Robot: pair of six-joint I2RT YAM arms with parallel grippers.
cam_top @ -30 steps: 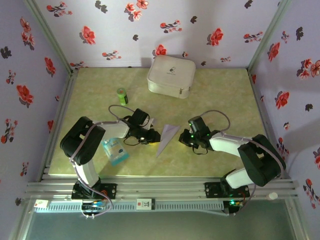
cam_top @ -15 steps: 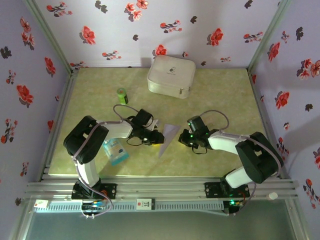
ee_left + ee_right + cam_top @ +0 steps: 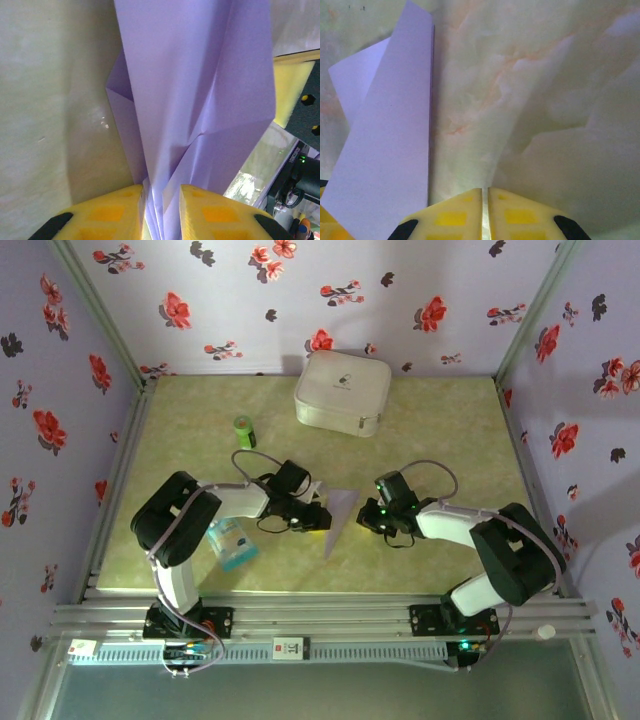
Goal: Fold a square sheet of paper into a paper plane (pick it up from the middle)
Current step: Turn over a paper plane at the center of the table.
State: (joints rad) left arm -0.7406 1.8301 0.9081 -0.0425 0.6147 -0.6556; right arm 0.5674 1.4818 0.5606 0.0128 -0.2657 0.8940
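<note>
Paper plane (image 3: 200, 90): lavender, part-folded. Its layered edge is pinched between the fingers of the left gripper (image 3: 161, 210), likely to keep the creases stacked. Right gripper (image 3: 485, 205): clenched and empty, with the paper just to its left, probably poised to press folds.

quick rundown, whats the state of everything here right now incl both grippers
paper plane: folded into a narrow dart, layers pinched at one side
left gripper: shut on the paper plane
right gripper: shut, nothing between its fingers, just beside the plane
white case: closed, at the back
green bottle: seems upright, nothing touching it
blue-and-white packet: lying flat, nothing touching it
</note>
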